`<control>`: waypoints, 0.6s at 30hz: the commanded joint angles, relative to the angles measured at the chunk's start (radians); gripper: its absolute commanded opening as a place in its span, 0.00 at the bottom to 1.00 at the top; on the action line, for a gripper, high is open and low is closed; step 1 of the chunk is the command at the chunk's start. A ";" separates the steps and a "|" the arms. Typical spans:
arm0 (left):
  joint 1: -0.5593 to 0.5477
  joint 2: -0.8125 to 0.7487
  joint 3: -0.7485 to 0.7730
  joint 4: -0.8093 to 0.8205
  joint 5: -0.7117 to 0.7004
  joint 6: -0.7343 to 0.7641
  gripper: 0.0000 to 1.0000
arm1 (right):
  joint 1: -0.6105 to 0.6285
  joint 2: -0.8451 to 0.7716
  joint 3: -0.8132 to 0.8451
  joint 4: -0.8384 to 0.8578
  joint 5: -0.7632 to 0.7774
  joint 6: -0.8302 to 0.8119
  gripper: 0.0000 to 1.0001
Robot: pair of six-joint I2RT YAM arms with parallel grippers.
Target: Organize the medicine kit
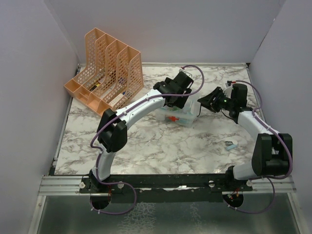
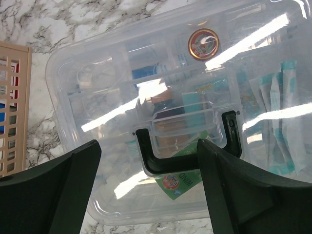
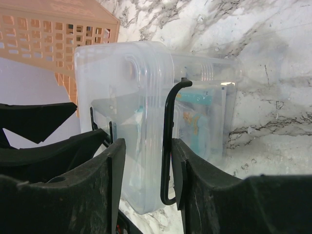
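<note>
The left hand [image 2: 148, 146] is hovering wide open and empty over the medicine kit [image 1: 180, 118]. We are centring the half-open, empty right hand [image 3: 146, 146] squarely around the black clip [image 3: 168, 136].

— What is everything standing on?

— A white marbled surface [image 1: 146, 146] with grey veining.

— And what lies directly on it?

— Three things. An orange mesh file rack [image 1: 105, 73] stands upright in the far corner at ten o'clock, its slots open towards the middle. The clear medicine kit [image 1: 178, 117] rests just past the centre, towards one o'clock.

— Are they touching?

— No, they are apart, with bare marble between them.

— And the third?

— A small pale packet [image 1: 231, 145] at four o'clock, well apart from both and too small to make out.
</note>
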 commanded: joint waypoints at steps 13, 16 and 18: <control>-0.001 0.067 -0.035 -0.080 -0.030 -0.022 0.81 | 0.096 -0.036 0.146 -0.193 0.099 -0.087 0.26; -0.002 0.068 -0.037 -0.081 -0.035 -0.030 0.81 | 0.125 -0.034 0.184 -0.249 0.147 -0.101 0.29; -0.002 0.068 -0.037 -0.083 -0.033 -0.034 0.80 | 0.147 -0.035 0.216 -0.293 0.187 -0.110 0.30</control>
